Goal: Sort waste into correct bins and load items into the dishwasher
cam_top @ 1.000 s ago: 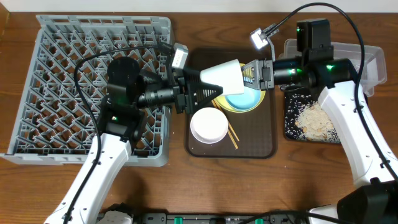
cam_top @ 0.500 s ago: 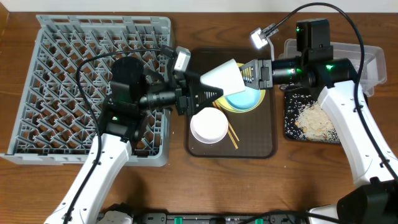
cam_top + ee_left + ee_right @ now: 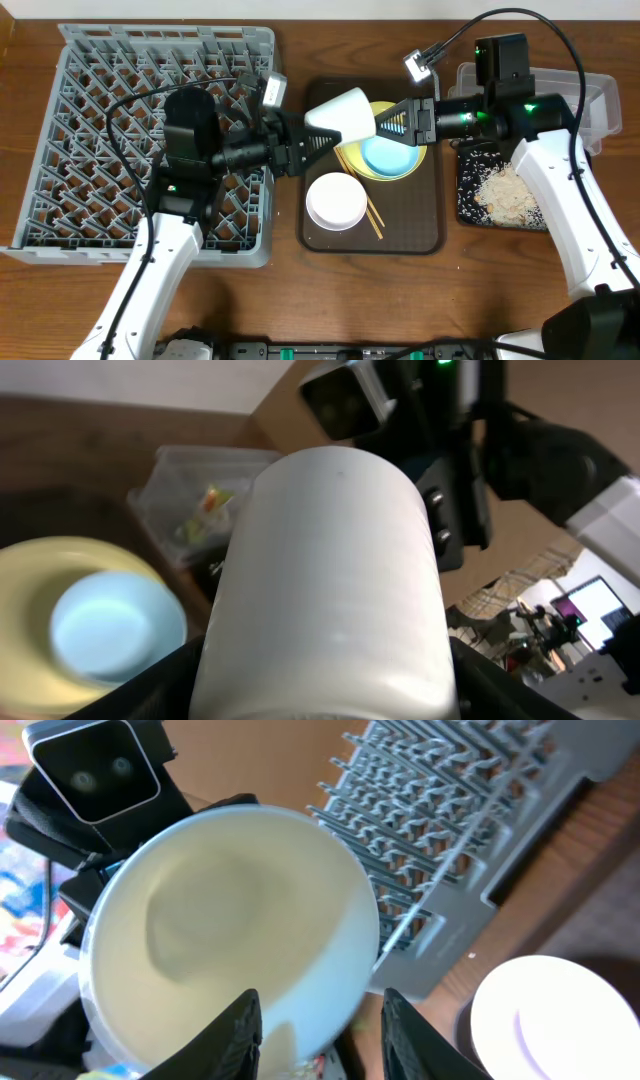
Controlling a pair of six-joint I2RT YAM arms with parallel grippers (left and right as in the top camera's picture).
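Overhead view of a wooden table with two robot arms meeting over a brown serving tray. The left gripper is clamped on a small white cup, one black finger on each side of its wall, and holds it on its side in the air above the tray's upper left part, just right of the grey dish rack. The cup's base points back along the left arm; its open mouth faces the right gripper. From the right wrist, the cup shows its hollow inside, and that gripper's two fingers are spread apart below the lower rim. They are very near it, but whether they touch cannot be told. From the left wrist, the cup fills most of the view. On the serving tray, under the grippers, a light blue bowl sits on a round yellow plate. A white bowl stands nearer the front, with two wooden chopsticks lying just beside it. To the right, a black tray holds pale food scraps. Behind it is a clear tub, and the left wrist view shows a green-and-yellow wrapper inside.
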